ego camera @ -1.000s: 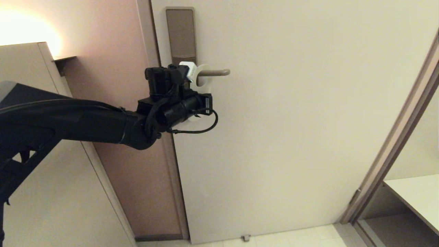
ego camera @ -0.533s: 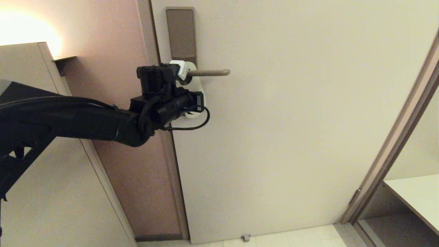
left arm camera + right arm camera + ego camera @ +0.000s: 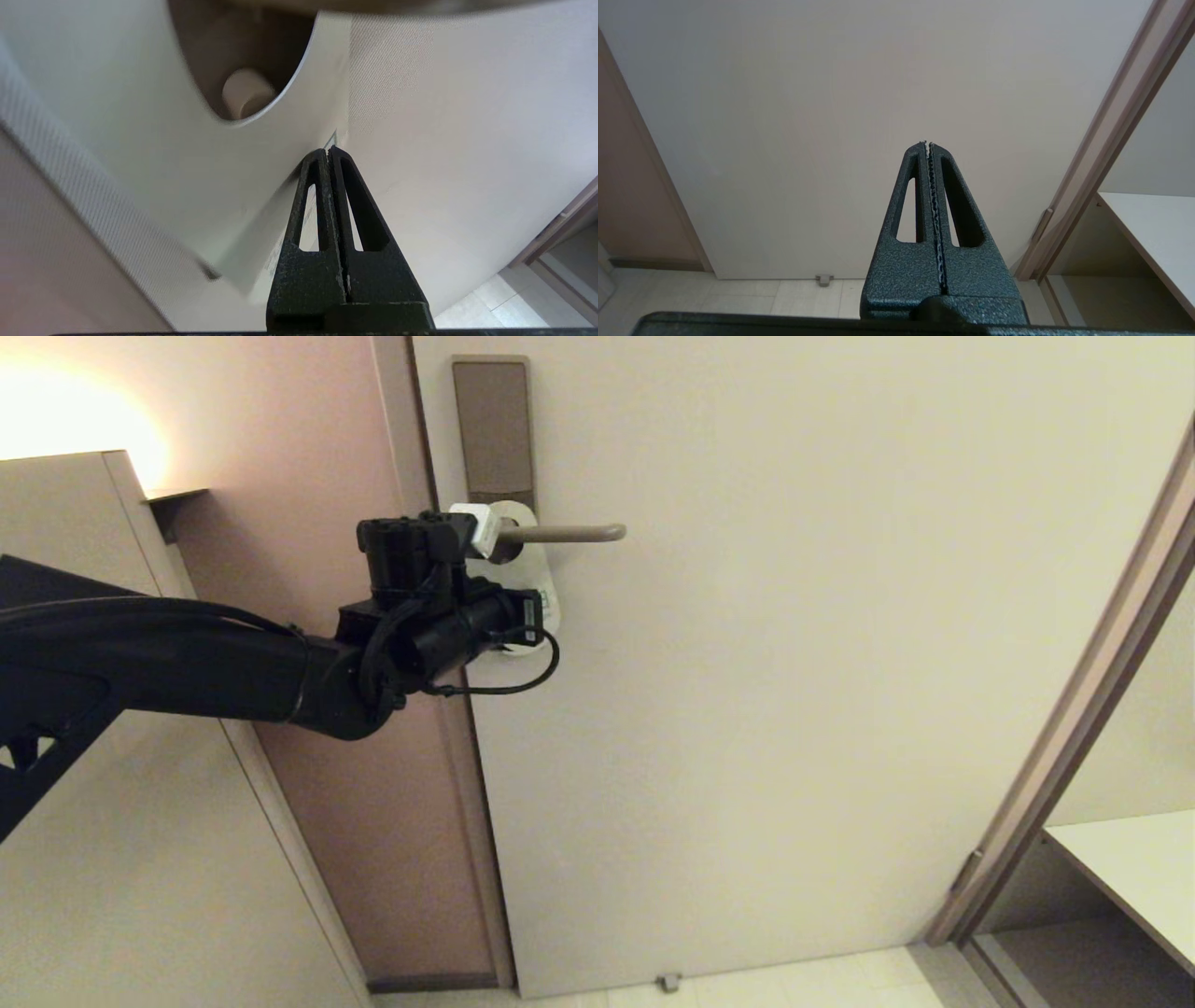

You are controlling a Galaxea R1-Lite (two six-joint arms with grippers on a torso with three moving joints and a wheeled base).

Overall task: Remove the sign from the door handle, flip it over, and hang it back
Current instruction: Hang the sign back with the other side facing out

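A: Sign (image 3: 544, 581) sits white side out with its hole around the door handle (image 3: 569, 533), close to the tall plate (image 3: 492, 429). The left tool (image 3: 329, 151) is clenched on the sign's edge.

B: Then I'd judge the hang-back is nearly done. Best move: let the card settle flat against the door (image 3: 794, 663) before releasing, so it doesn't swing or slide toward the handle's tip.

A: And back straight away without snagging the edge. The right tool (image 3: 928, 144) is clenched on nothing, parked off to the side facing the door.
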